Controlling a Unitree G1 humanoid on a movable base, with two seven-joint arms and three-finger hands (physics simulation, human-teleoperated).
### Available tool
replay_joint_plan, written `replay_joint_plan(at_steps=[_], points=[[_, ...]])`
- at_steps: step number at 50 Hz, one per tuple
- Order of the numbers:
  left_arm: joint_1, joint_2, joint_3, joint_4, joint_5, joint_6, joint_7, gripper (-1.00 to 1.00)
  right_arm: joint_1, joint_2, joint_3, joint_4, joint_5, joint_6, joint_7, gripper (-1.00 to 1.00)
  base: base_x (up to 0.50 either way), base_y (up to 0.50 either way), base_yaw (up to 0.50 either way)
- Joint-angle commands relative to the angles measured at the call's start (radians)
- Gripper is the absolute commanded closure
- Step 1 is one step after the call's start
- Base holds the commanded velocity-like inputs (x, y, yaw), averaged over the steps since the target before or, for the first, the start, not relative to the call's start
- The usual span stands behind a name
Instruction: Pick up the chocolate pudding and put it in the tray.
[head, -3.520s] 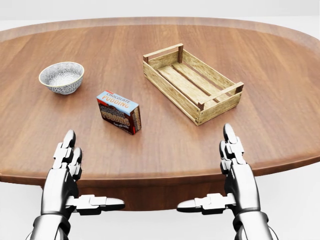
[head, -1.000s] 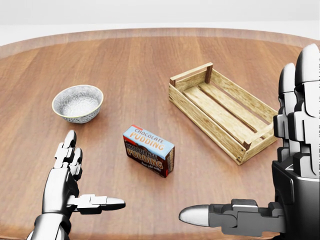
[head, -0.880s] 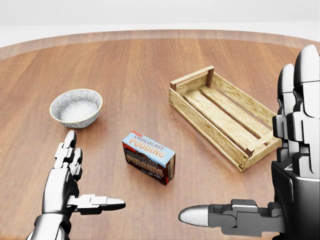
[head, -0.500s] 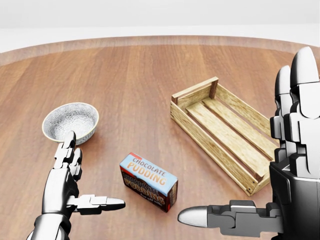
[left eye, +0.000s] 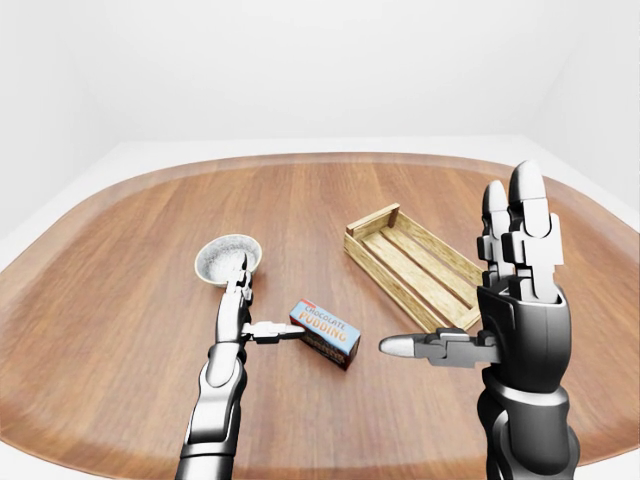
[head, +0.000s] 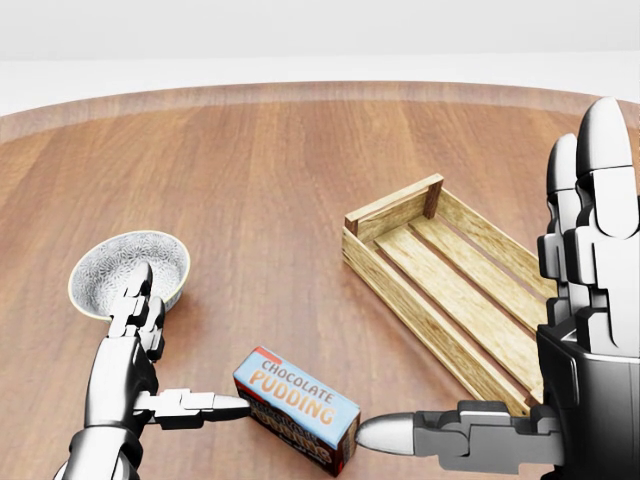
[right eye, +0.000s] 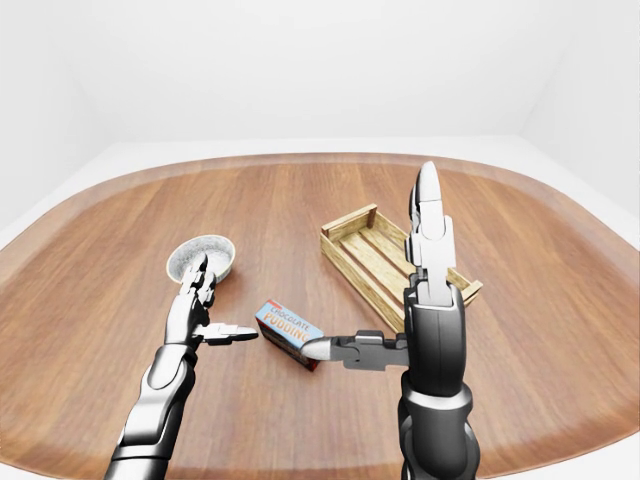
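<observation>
While both robot hands, left (head: 150, 385) and right (head: 560, 400), flank it open and empty, chocolate pudding (head: 296, 408) lies near-left of tray (head: 450, 300) on desk (head: 260, 180); probably light, stiff carton: pinch the long sides.

The pictures are bright and sharp, with soft, even light. Nothing looks blurry. The brown desk (left eye: 120, 300) has a gentle shine but no hard glare. Shadows are faint and small, just under the silver fingers (head: 135, 300), which gleam with bright white spots. The walls look plain white.
</observation>
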Motion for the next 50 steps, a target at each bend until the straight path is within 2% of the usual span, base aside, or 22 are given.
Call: replay_joint_plan(at_steps=[1,12,14,16,21,24,31,32,36,43,50], points=[[-0.001,0.0,0.0,0.002,0.0,0.0,0.001,-1.0,-0.003,0.001,-0.002,0.004,0.002,0.0,0.001,-1.0,0.32,0.0,0.0],[-0.003,0.0,0.002,-0.004,-0.01,0.005,-0.005,-1.0,-0.021,0.002,-0.004,0.023,0.018,0.0,0.011,-1.0,0.03,0.0,0.0],[-0.007,0.004,-0.003,0.002,0.017,0.02,0.012,-1.0,-0.02,0.001,-0.002,0.024,0.016,0.0,0.01,-1.0,0.0,0.0,0.0],[-0.007,0.001,-0.003,0.004,0.02,0.013,0.016,-1.0,-0.021,0.002,-0.002,0.025,0.017,0.0,0.01,-1.0,0.0,0.0,0.0],[-0.011,0.002,0.007,0.021,0.013,0.006,0.025,-1.0,0.143,-0.011,-0.05,-0.071,0.012,0.0,0.042,-1.0,0.0,0.0,0.0],[-0.012,0.0,0.002,0.03,0.019,-0.008,0.031,-1.0,0.266,-0.006,-0.053,-0.098,0.059,0.0,0.061,-1.0,0.0,0.0,0.0],[-0.023,0.002,0.004,0.035,0.014,0.0,0.032,-1.0,0.355,0.002,-0.03,-0.089,0.041,0.0,0.067,-1.0,0.0,0.0,0.0],[-0.024,0.002,0.004,0.041,0.016,-0.006,0.032,-1.0,0.361,0.0,-0.024,-0.083,0.039,0.0,0.062,-1.0,0.0,0.0,0.0],[-0.022,0.003,0.005,0.031,0.012,0.001,0.031,-1.0,0.373,-0.024,0.042,-0.014,0.0,0.0,0.016,-1.0,0.0,0.0,0.0],[-0.024,0.003,0.005,0.029,0.01,0.005,0.031,-1.0,0.352,-0.125,0.212,0.211,-0.139,0.0,-0.169,-1.0,0.0,0.0,0.0],[-0.026,0.004,0.005,0.034,0.01,0.003,0.031,-1.0,0.307,-0.183,0.301,0.328,-0.2,0.0,-0.287,-1.0,0.0,0.0,0.0]])
